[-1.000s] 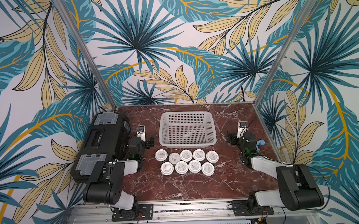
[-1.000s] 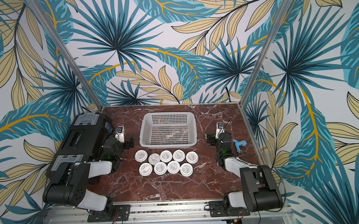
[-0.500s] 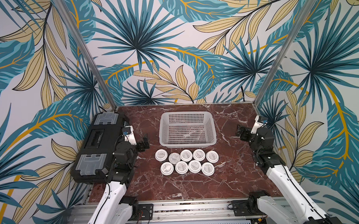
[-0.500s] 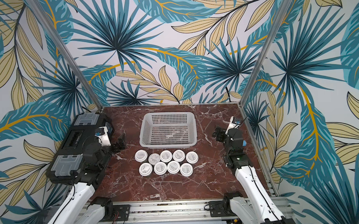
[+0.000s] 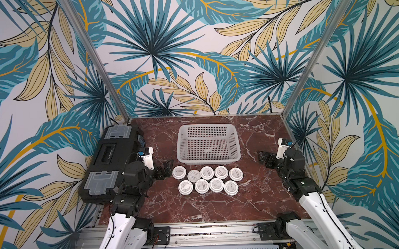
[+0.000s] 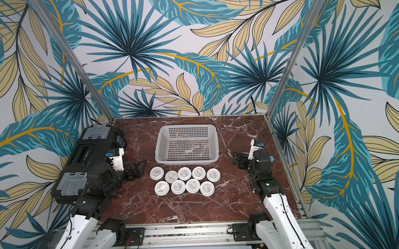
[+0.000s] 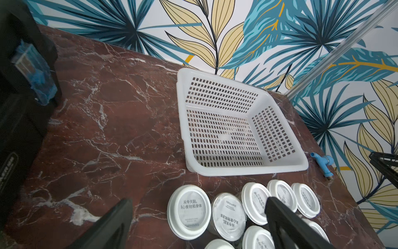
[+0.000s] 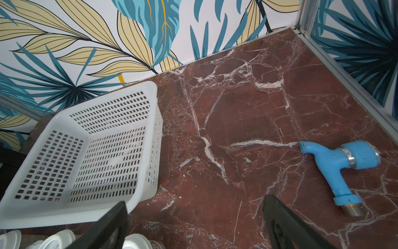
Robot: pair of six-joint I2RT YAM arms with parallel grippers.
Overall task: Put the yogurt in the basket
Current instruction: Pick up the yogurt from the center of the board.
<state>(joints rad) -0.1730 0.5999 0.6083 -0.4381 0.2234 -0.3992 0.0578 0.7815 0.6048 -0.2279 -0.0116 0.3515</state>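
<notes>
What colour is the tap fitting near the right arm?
Tap fitting: light blue, brass threaded end. Clearest in the right wrist view.

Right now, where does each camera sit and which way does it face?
Top views: high at the front, looking down and back over the table; both arms, left gripper, right gripper show.
Left wrist: on the left arm, facing basket and yogurt past its open fingers.
Right wrist: on the right arm, facing basket and blue tap past its open fingers.
Shared: the basket, in all views.

The yogurt [image 5: 207, 172] lies before the basket [image 5: 208, 160], the case [image 5: 110, 155] left.
</notes>
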